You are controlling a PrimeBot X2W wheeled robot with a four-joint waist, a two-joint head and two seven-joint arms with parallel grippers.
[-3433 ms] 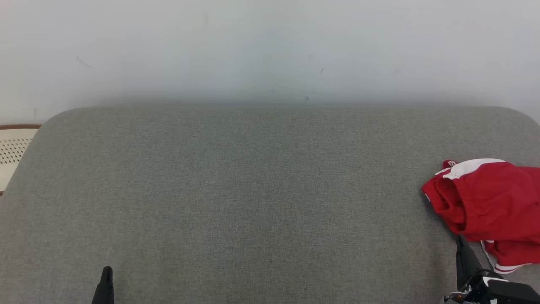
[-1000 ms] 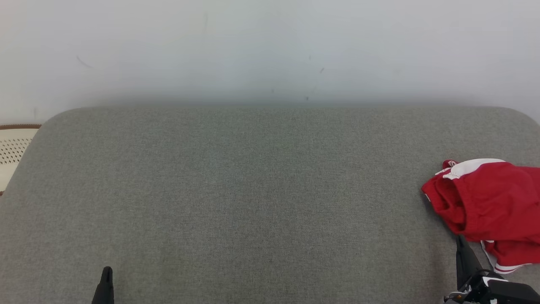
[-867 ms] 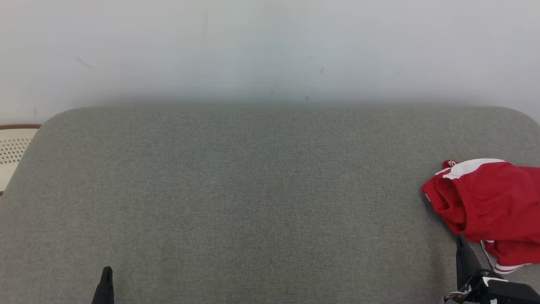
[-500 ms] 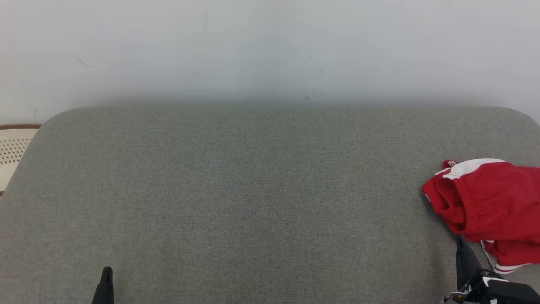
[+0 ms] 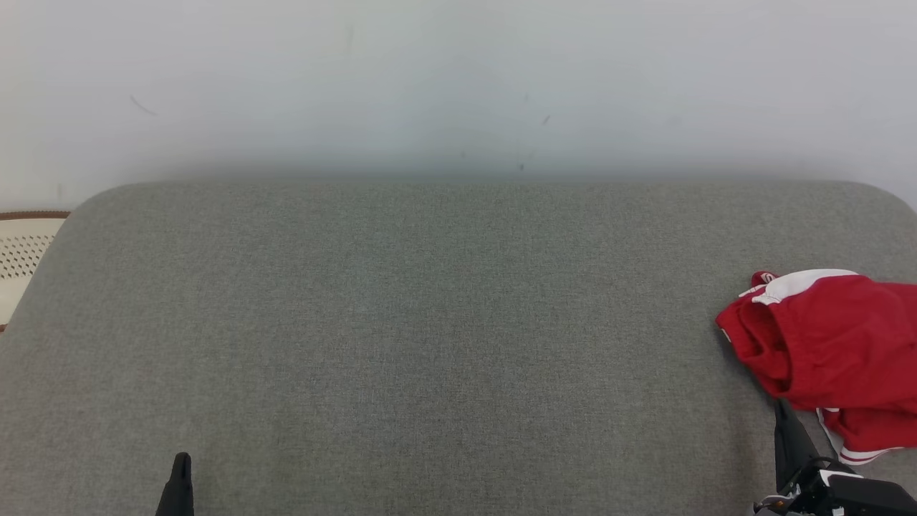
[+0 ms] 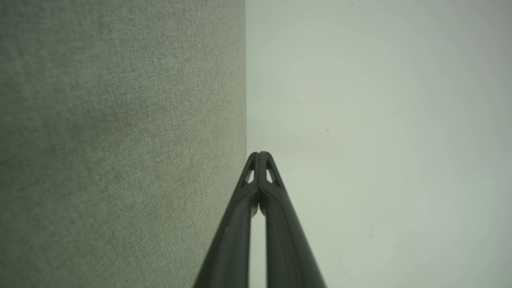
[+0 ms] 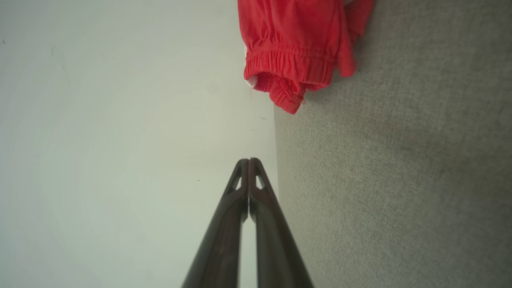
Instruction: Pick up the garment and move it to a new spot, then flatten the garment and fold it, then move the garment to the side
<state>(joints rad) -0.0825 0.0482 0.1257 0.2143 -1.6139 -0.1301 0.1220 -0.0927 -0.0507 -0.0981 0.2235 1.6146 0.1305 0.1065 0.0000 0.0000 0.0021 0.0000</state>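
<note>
The garment (image 5: 831, 351) is red with white trim and lies crumpled at the right edge of the grey cushioned surface (image 5: 430, 322). In the right wrist view its elastic hem (image 7: 296, 56) hangs at the top. My right gripper (image 5: 782, 408) sits just below the garment's lower left edge, fingers pressed together and empty; the same shut tips (image 7: 249, 161) point toward the hem with a gap between. My left gripper (image 5: 182, 459) rests low at the left, far from the garment, its tips (image 6: 260, 153) shut on nothing.
A pale wall (image 5: 458, 86) rises behind the grey surface. A cream perforated basket (image 5: 21, 258) with a brown rim stands off the surface's left end. The surface has rounded far corners.
</note>
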